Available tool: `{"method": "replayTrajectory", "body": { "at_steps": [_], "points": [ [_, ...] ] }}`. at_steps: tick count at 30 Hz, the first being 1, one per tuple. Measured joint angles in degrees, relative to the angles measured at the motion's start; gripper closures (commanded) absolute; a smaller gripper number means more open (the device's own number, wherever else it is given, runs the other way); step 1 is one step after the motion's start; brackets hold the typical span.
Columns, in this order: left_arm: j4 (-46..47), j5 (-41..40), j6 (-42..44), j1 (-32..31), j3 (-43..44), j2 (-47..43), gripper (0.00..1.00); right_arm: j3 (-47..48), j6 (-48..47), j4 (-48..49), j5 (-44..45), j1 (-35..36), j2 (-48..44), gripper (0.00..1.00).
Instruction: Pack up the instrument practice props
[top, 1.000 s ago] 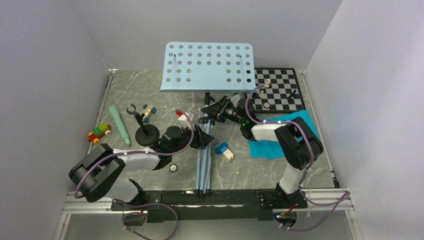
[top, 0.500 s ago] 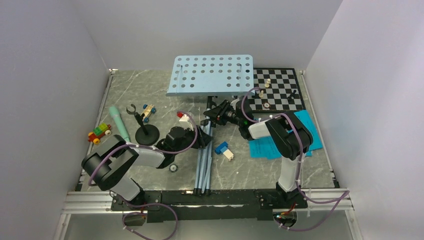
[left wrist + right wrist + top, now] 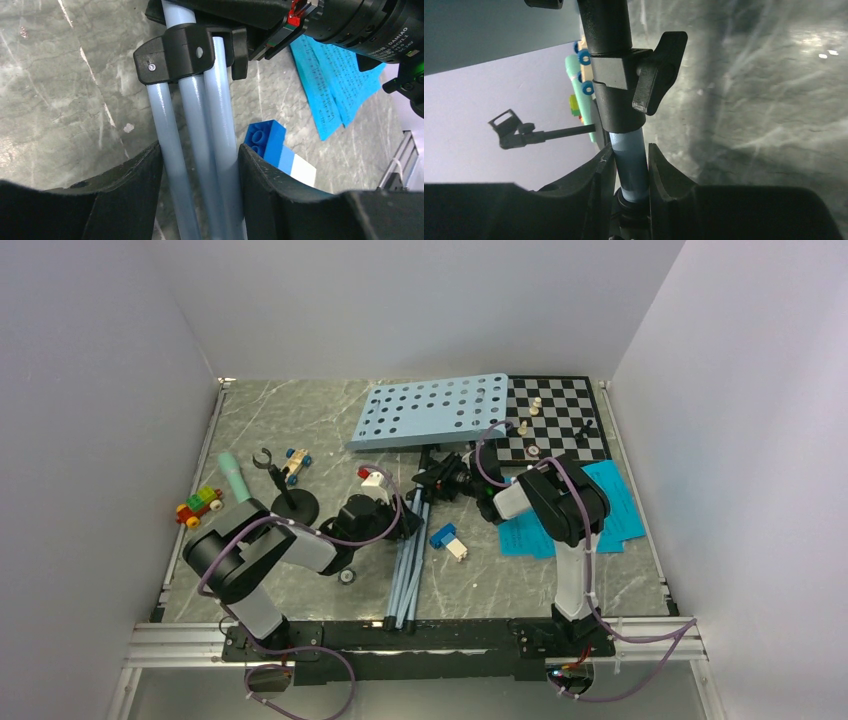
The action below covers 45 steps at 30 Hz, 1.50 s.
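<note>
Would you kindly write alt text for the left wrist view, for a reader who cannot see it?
The left fingers grip the music stand around its three folded pale-blue legs, just below a black collar. Behind, on the grey marbled table, lie a blue-white block and cyan sheet-music pages.

I work in a lab test cell: plain white walls (image 3: pixel 90 390) box in a grey marbled table (image 3: pixel 300 420), an aluminium rail (image 3: pixel 170 645) along its near edge.
</note>
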Motion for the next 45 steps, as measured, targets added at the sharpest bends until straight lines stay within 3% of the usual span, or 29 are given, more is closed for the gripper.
{"method": "replayTrajectory", "body": {
  "at_steps": [9,12,18,22,35,45],
  "points": [
    [0.72,-0.09,0.72,0.07,0.17,1.42,1.0,-0.37,0.09,-0.07,0.52,-0.2,1.03,1.0],
    [0.68,0.2,0.68,0.0,0.46,1.79,1.0,-1.31,0.76,1.16,0.68,-0.46,1.11,0.87],
    [0.57,0.63,0.61,-0.33,0.92,2.51,1.0,-3.87,2.47,3.61,0.11,-1.27,1.09,0.48],
    [0.26,-0.59,0.76,0.24,0.9,2.58,1.0,-5.88,3.54,4.31,-1.4,-2.16,-0.79,0.37],
    [0.09,-2.12,1.05,1.33,0.85,2.4,1.0,-12.46,-0.87,-5.49,-4.74,-3.98,-12.74,0.29],
    [-0.59,-2.99,2.62,2.64,0.57,1.68,1.0,-14.93,-16.11,-24.94,-3.21,-3.93,-37.51,0.28]
  ]
}}
